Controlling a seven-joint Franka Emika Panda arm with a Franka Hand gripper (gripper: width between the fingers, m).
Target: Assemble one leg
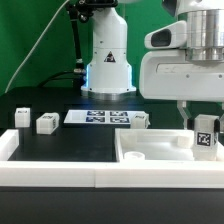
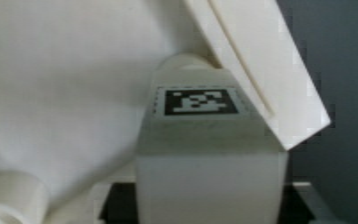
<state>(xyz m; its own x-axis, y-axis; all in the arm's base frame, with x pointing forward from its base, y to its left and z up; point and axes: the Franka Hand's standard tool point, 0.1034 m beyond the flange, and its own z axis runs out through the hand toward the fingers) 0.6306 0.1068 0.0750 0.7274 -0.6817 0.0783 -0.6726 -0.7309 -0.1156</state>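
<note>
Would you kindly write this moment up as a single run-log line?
arm: over large white tray piece | pincer: shut on leg | leg: upright, tagged, in tray's corner | other small blocks: on table behind tray

Leg [image 1: 205,137] — above tray [image 1: 150,142]

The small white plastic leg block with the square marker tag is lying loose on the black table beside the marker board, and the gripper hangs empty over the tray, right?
Not quite. The small white plastic leg block with the square marker tag is held in the gripper, over the large flat white tray-like piece. The exterior view shows it; the wrist view shows the tagged block too.
</note>
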